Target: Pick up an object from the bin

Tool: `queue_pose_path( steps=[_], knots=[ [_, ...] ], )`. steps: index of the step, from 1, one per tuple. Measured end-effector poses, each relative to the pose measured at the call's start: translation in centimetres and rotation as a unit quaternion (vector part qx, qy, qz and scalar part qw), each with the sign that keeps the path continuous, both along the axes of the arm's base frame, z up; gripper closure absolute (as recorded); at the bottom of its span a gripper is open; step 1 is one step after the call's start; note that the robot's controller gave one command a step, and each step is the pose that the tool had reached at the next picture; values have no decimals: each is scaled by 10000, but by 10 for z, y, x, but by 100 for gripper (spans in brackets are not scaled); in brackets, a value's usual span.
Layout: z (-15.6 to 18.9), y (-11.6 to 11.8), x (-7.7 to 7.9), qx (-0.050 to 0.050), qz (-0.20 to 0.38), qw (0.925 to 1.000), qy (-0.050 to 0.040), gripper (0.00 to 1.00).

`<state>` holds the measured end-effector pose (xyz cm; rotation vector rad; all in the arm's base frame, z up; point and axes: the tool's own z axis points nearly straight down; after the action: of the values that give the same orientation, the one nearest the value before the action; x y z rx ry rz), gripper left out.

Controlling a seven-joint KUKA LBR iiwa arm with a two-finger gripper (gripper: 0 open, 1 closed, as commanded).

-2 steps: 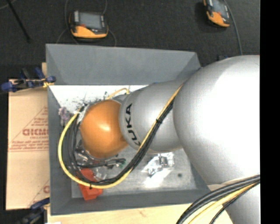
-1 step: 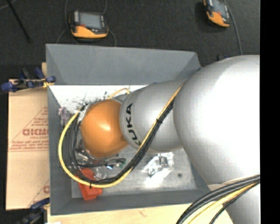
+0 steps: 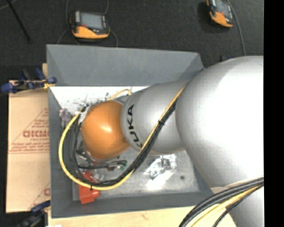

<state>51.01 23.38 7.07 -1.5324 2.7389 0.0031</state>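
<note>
The arm (image 3: pixel 177 119) and its orange cover (image 3: pixel 104 128) hide most of the bin (image 3: pixel 120 71). The gripper (image 3: pixel 91 167) underneath is hard to make out, and I cannot tell whether it is open or closed. A red block (image 3: pixel 86 195) lies just below it at the lower left. A crumpled silver thing (image 3: pixel 162 166) lies to the right.

Orange-and-black device (image 3: pixel 90 24) on dark floor (image 3: pixel 146 26) at far left, second similar device (image 3: pixel 220 12) at far right, well apart.
</note>
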Motion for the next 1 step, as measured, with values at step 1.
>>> queue_pose_path(
  steps=[1],
  knots=[
    [36, 0, 2, -2, -47, 10000, -24, 100]
  ],
)
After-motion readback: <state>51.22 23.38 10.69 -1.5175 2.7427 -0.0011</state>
